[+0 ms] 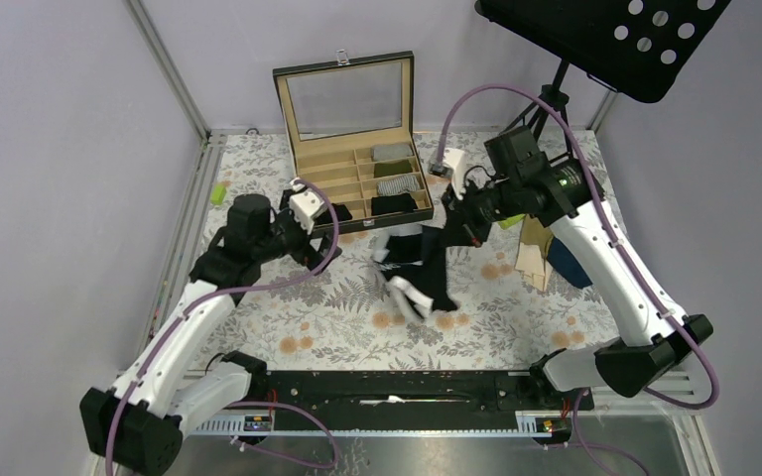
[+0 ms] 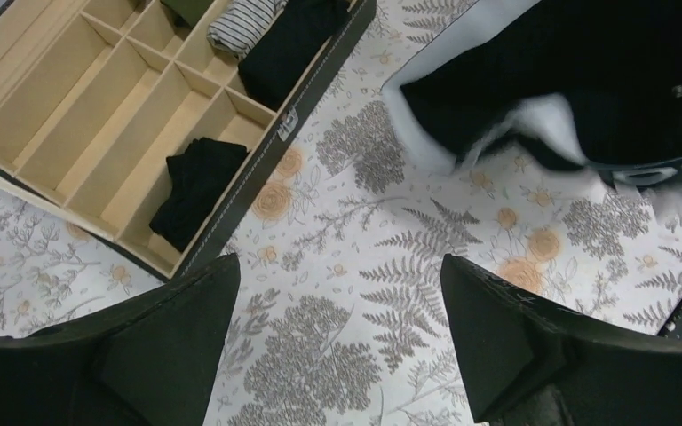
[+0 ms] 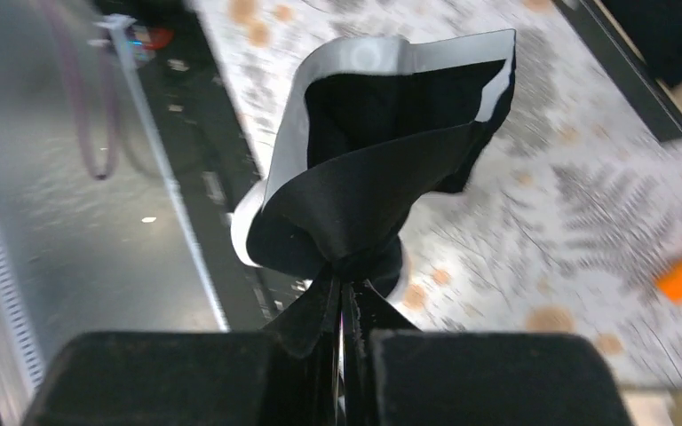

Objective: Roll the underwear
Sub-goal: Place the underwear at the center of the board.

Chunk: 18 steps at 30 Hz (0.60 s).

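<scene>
Right wrist view shows the underwear (image 3: 382, 169) bunched and dangling, pinched tight in your right gripper (image 3: 342, 312) above the worktop (image 3: 542, 204). Your left gripper (image 2: 339, 280) stands wide and empty. Lay the fabric flat and spread it smooth before rolling.

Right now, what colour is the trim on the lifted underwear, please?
White trim; the right wrist view shows it best.

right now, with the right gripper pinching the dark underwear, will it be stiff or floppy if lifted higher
Probably floppy: the dark underwear droops in loose folds from the right gripper, which is shut on one bunched edge. It is likely light, since that thin pinch carries it. Its free end may swing or drag on the table.
</scene>
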{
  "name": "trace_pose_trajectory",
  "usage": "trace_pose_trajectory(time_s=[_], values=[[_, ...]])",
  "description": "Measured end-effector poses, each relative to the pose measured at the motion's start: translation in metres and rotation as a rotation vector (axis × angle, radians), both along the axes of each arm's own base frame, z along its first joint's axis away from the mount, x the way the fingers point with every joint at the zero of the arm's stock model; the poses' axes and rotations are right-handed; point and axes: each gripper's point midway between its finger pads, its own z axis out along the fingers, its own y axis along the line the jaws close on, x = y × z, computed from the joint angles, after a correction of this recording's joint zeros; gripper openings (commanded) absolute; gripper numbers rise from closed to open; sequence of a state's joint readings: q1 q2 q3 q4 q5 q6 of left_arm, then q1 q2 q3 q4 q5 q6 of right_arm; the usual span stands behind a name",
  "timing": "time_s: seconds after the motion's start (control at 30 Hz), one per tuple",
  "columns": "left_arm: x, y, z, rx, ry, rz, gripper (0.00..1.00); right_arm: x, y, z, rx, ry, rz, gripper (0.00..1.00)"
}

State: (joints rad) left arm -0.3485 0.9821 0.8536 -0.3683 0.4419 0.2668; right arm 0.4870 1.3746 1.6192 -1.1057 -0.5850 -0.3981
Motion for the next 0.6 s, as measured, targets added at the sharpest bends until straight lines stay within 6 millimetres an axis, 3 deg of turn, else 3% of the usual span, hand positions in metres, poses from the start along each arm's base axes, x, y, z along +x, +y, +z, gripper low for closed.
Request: trace_pose_trajectory(time_s=[0.13,0.23,0.27,0.3,0.33,0.43,0.5,0.6], values=[[-0.02,0.007,-0.001,0.018,-0.009,-0.016,0.95,-0.025,0.03,0.029,0.121,0.051,0.107,0.0],[-0.028,0.008,-0.006,0.023,0.007,-0.033,0.95,-0.028,0.024,0.015,0.127,0.087,0.097,0.0],[-0.029,0.007,-0.008,0.023,0.017,-0.039,0.95,-0.025,0.014,-0.002,0.119,0.119,0.06,0.1],[-0.029,0.006,-0.011,0.023,0.032,-0.043,0.94,-0.021,0.002,-0.016,0.105,0.155,0.012,0.3],[-0.028,0.004,-0.015,0.022,0.048,-0.046,0.94,-0.011,-0.015,-0.035,0.096,0.204,-0.069,0.42],[-0.025,-0.002,-0.034,0.032,0.133,-0.052,0.93,0.034,-0.069,-0.09,0.074,0.376,-0.347,0.88],[-0.024,-0.005,-0.05,0.045,0.193,-0.055,0.91,0.059,-0.092,-0.117,0.076,0.467,-0.469,0.98],[-0.025,-0.008,-0.066,0.063,0.254,-0.065,0.89,0.068,-0.097,-0.129,0.092,0.493,-0.524,0.98]])
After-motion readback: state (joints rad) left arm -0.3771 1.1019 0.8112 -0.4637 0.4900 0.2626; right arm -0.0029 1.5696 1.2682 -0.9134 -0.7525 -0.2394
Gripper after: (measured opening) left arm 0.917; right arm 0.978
